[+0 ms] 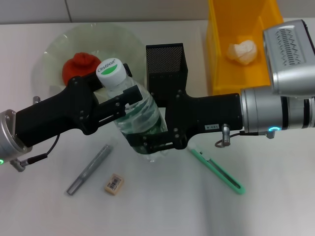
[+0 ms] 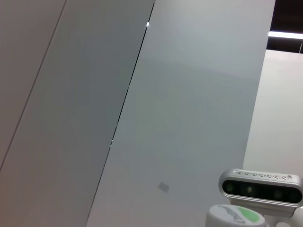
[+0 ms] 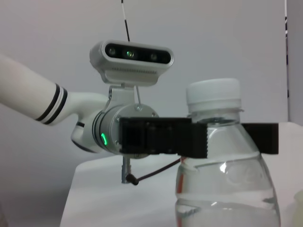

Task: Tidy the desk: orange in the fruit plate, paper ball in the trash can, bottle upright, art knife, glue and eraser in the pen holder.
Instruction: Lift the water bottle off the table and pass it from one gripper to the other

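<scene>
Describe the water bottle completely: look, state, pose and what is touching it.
The bottle is clear ribbed plastic holding clear liquid, with a white cap bearing a green mark. It is held about upright above the white desk, in front of the black mesh pen holder and beside the glass fruit plate. Both tools grip it: the left tool at the shoulder below the cap, the right tool around the lower body.
</scene>
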Controlling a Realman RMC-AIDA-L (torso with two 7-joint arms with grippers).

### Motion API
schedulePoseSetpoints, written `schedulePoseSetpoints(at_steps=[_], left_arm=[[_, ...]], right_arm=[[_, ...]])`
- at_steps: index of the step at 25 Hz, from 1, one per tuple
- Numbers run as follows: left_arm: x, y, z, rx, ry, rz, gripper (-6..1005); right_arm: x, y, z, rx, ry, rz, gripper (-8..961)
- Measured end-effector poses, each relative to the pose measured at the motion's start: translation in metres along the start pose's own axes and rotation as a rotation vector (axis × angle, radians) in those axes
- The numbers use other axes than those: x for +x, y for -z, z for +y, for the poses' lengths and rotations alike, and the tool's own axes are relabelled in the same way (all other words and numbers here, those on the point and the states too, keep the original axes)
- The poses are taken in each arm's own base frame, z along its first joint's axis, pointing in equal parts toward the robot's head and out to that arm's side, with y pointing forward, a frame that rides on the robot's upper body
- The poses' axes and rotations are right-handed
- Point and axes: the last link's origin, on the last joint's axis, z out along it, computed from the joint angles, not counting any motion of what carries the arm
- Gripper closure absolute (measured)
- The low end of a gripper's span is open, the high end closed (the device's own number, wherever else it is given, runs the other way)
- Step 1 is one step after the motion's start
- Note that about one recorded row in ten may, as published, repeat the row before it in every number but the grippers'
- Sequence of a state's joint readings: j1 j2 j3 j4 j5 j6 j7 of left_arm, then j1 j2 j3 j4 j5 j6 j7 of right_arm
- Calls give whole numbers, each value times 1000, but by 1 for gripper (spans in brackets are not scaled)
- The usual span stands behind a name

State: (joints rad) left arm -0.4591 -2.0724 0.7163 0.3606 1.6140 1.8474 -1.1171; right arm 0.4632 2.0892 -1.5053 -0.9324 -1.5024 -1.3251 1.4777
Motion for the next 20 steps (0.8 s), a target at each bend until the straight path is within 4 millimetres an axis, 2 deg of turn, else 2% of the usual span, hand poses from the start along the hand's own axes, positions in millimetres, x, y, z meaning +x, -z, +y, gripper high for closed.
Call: schedulePoseSetpoints(at_steps=[14, 20], left_arm=[[-2, 1, 1, -1, 33, -2, 407], [-3, 0, -3, 15, 82, -20, 479]], right_arm=[[5, -5, 3, -22, -15, -2, 192], [7, -5, 3, -23, -19, 2, 192]])
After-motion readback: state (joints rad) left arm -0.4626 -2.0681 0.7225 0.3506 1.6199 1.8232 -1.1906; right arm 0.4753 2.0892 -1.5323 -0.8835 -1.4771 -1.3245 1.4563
